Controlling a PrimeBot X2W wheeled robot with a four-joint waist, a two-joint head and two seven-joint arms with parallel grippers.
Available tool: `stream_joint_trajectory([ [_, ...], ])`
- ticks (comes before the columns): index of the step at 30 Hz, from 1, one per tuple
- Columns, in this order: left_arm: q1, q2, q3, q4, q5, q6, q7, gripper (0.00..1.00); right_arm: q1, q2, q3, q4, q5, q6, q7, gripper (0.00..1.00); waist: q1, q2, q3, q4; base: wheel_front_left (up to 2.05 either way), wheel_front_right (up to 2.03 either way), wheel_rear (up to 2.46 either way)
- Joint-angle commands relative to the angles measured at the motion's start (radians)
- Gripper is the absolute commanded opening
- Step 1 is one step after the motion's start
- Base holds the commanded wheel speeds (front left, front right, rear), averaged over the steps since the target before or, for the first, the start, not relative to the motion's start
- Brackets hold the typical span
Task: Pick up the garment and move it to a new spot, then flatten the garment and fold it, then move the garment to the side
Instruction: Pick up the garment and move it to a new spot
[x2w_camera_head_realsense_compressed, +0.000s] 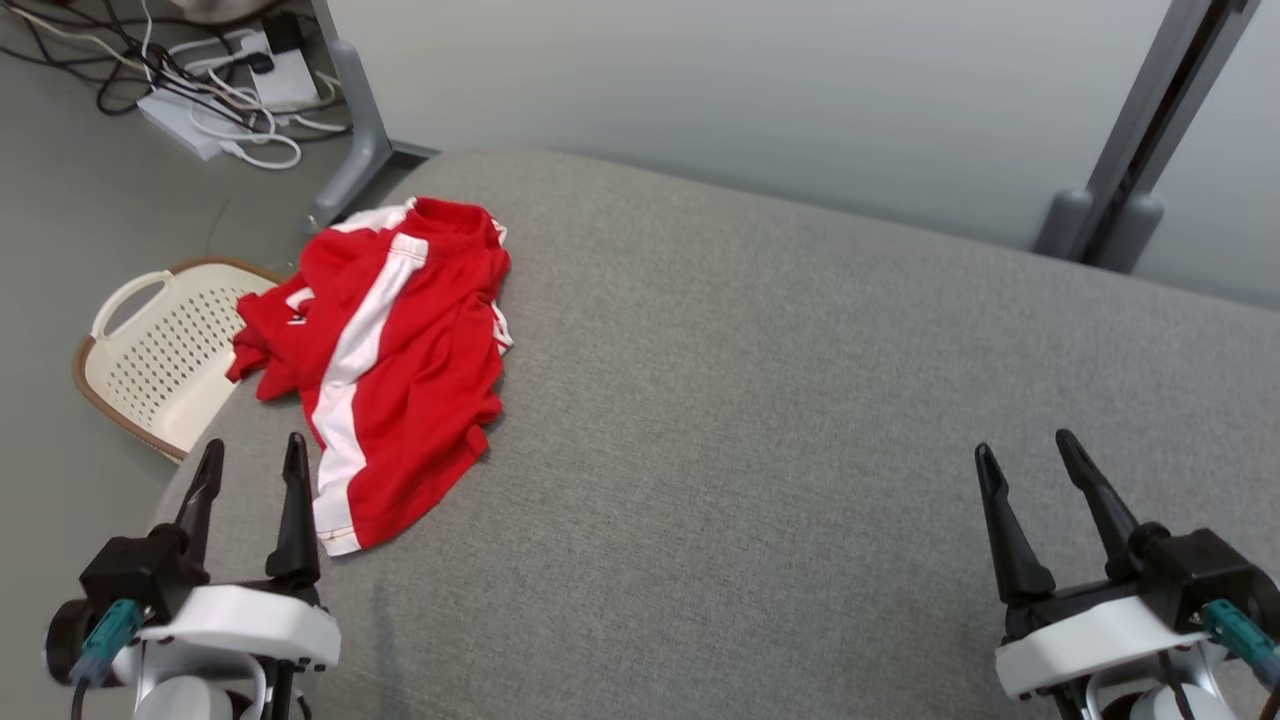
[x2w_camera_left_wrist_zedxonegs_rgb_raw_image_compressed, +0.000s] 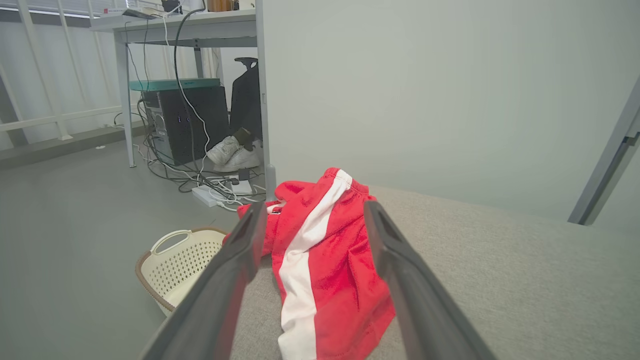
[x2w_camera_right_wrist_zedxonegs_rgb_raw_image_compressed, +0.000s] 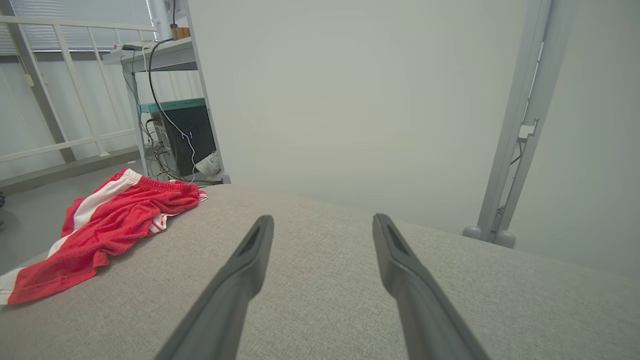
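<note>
The garment (x2w_camera_head_realsense_compressed: 400, 370) is a pair of red shorts with a white side stripe, lying crumpled near the left edge of the grey fabric surface (x2w_camera_head_realsense_compressed: 800, 400). It also shows in the left wrist view as the garment (x2w_camera_left_wrist_zedxonegs_rgb_raw_image_compressed: 325, 260) and at the left of the right wrist view as the garment (x2w_camera_right_wrist_zedxonegs_rgb_raw_image_compressed: 115, 220). My left gripper (x2w_camera_head_realsense_compressed: 254, 455) hovers open at the lower left, just short of the shorts' near hem, nothing between its fingers. Far from the cloth, at the lower right, my right gripper (x2w_camera_head_realsense_compressed: 1025, 445) is open and empty over bare fabric.
A cream perforated basket (x2w_camera_head_realsense_compressed: 165, 350) sits on the floor off the surface's left edge. Cables and a power strip (x2w_camera_head_realsense_compressed: 220, 100) lie on the floor beyond. A grey partition wall (x2w_camera_head_realsense_compressed: 750, 90) with metal legs (x2w_camera_head_realsense_compressed: 1110, 220) runs behind. A person's shoes (x2w_camera_left_wrist_zedxonegs_rgb_raw_image_compressed: 232, 152) rest under a desk.
</note>
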Motion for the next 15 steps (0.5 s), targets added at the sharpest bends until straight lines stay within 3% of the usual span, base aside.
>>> stream_joint_trajectory([
  [1,-0.018,0.001,-0.003,0.018,-0.012,-0.005,-0.001,1.0,-0.014,-0.012,-0.005,-0.004,-0.005,0.002,0.005,1.0,0.0,0.0,0.043,-0.018,0.0,0.0,0.0],
  [15,-0.263,0.031,-0.063,0.487,-0.158,-0.035,0.048,1.0,-0.102,-0.051,0.009,-0.055,-0.023,0.002,0.047,1.0,0.0,0.0,0.217,-0.075,0.0,0.0,0.0],
])
